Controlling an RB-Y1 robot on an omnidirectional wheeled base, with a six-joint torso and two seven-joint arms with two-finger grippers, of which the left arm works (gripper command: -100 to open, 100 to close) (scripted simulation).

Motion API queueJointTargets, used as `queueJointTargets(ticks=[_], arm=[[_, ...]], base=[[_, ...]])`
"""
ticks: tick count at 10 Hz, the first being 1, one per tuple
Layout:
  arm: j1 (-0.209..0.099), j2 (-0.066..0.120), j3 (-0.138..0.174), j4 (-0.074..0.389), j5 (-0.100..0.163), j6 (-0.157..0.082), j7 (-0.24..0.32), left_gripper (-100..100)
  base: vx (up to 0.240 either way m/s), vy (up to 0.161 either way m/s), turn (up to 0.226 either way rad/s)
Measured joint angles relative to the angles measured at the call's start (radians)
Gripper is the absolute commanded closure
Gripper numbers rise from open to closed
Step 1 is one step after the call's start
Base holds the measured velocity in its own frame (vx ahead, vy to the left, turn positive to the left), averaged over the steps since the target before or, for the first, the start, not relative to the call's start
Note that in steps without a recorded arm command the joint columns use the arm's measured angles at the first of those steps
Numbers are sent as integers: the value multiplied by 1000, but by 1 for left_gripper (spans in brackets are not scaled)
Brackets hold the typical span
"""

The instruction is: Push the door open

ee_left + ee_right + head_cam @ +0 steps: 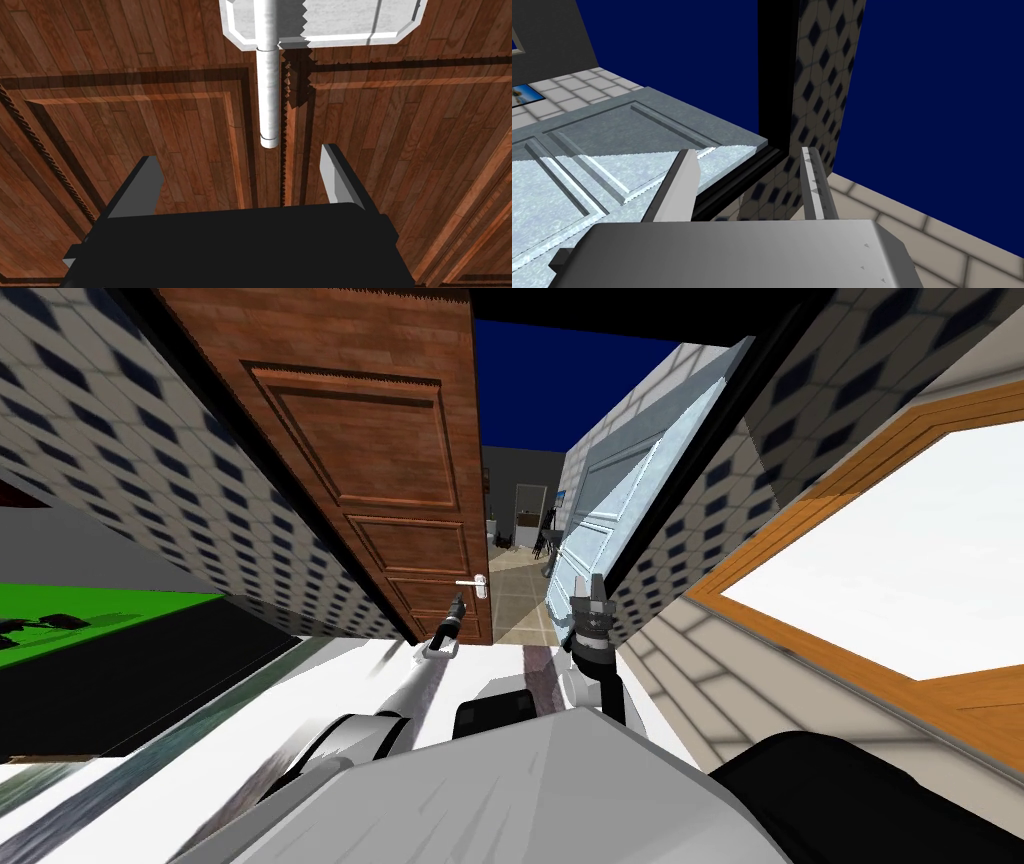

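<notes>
Left wrist view, left gripper [240, 155] spread, door handle [268, 90] seemingly untouched

L arm [395, 703], white/grey w/ dark joints, reaches fwd, nearly straight. Its dark box-shaped L gripper [456, 610] has thin light-grey blade fingers [336, 172] spread apart, empty. R arm [606, 676] has forearm upright. R gripper [590, 588] points up, fingers [679, 187] apart, empty.

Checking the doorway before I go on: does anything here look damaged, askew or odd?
Nothing looks damaged. The only oddity is a mismatch: the brown door with its white handle faces the open left gripper, while the pale blue-grey door stands swung open.
</notes>
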Motion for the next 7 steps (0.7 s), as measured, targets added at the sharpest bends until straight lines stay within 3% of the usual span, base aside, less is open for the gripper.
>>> queueJointTargets(ticks=[3,5,7], arm=[[-43,-2,-4,76,0,-4,3,-100],[-50,-2,-6,88,0,0,4,-100],[-49,0,-3,89,1,0,2,-100]], base=[[39,34,-29],[71,-3,-15],[184,-28,-19]])
